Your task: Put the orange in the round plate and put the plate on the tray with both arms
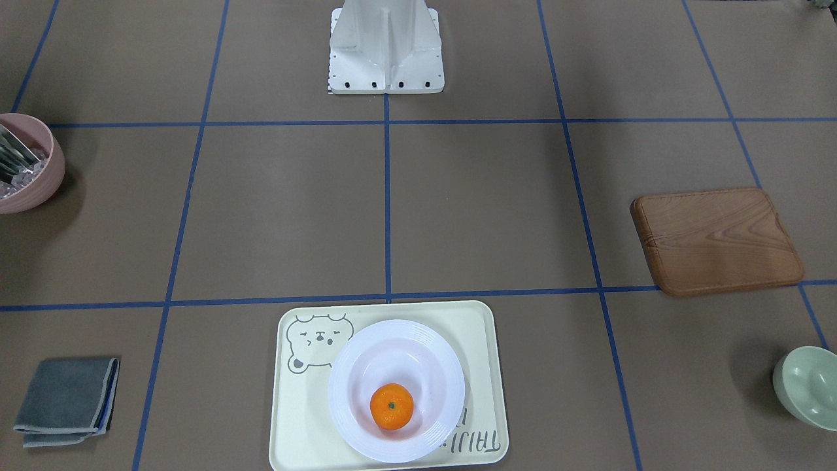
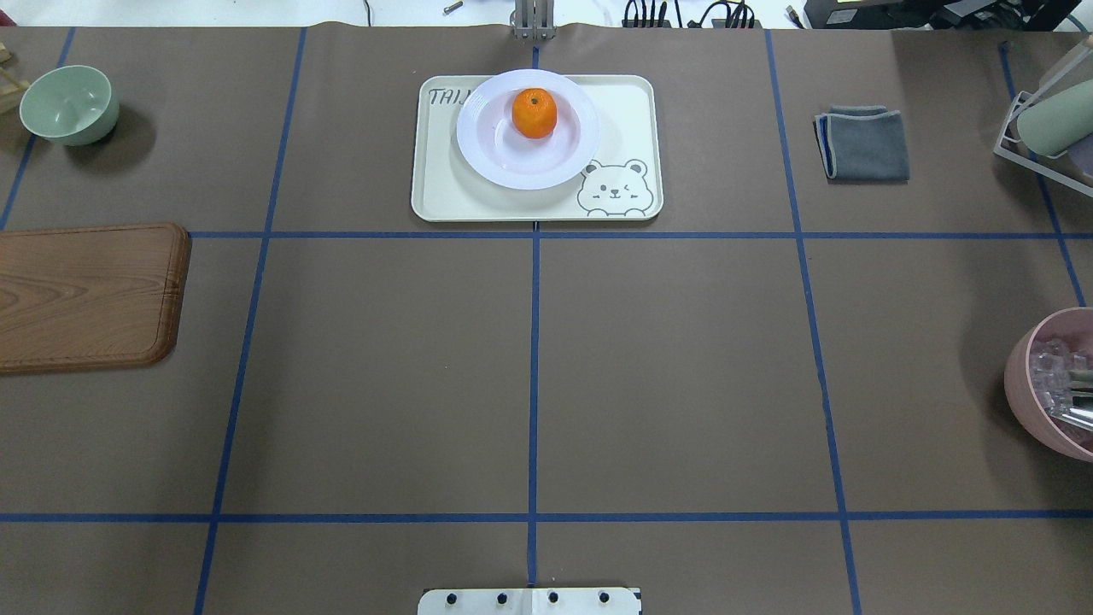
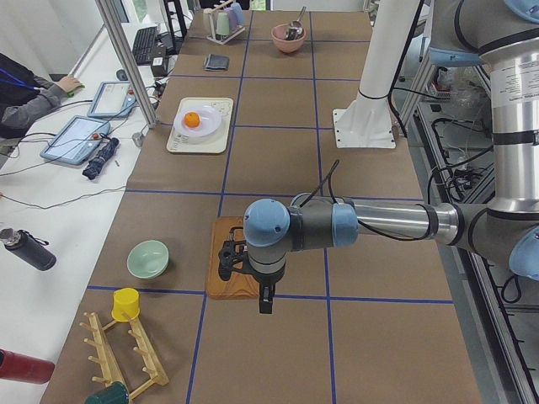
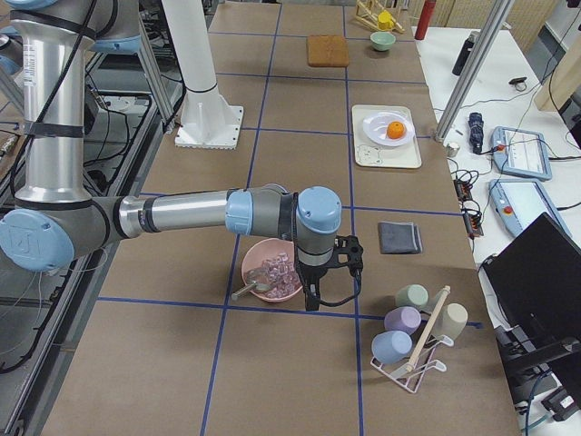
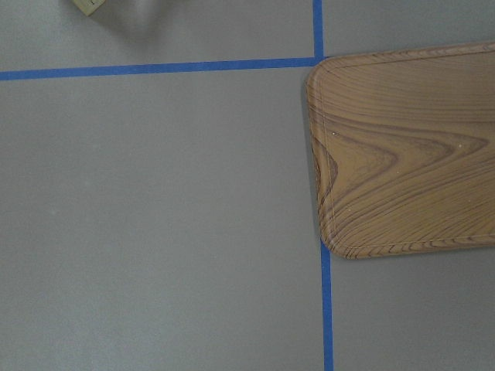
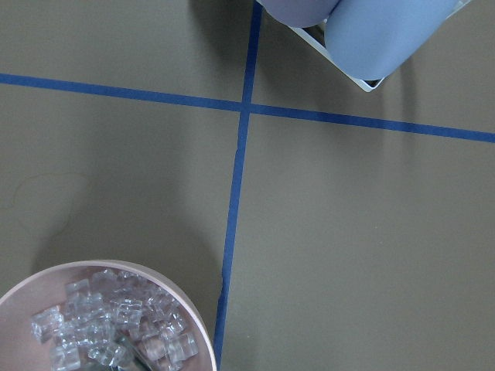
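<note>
A: How far along are we with this one?

B: We judge it finished. The orange sits in the sunken centre of the round plate. The round plate rests flat on the tray, covering part of the lettering, with the bear face beside it.

A: So nothing remains for us?

B: Nothing we can see. Neither hand is near the tray. The left hand hangs over the edge of the wooden board, and its wrist camera shows only that board's corner and bare counter. The right hand hangs just beside the pink bowl.

A: Are the fingers apart or together?

B: We cannot tell. Only the side cameras show the hands, and no fingers appear in either wrist view. We can say that neither hand carries anything of the task.

A: And the surface?

B: The counter is covered in plain brown paper, squared off with blue tape. The tray lies at its far edge from the robot, across the middle line. A green bowl and a folded grey cloth lie well apart from it on either side. The pink bowl holds clear cubes.

A: What about the room?

B: A cup rack stands near the right hand. Beyond the counter's far edge is a white desk with tablets, cables and a person seated there.
</note>
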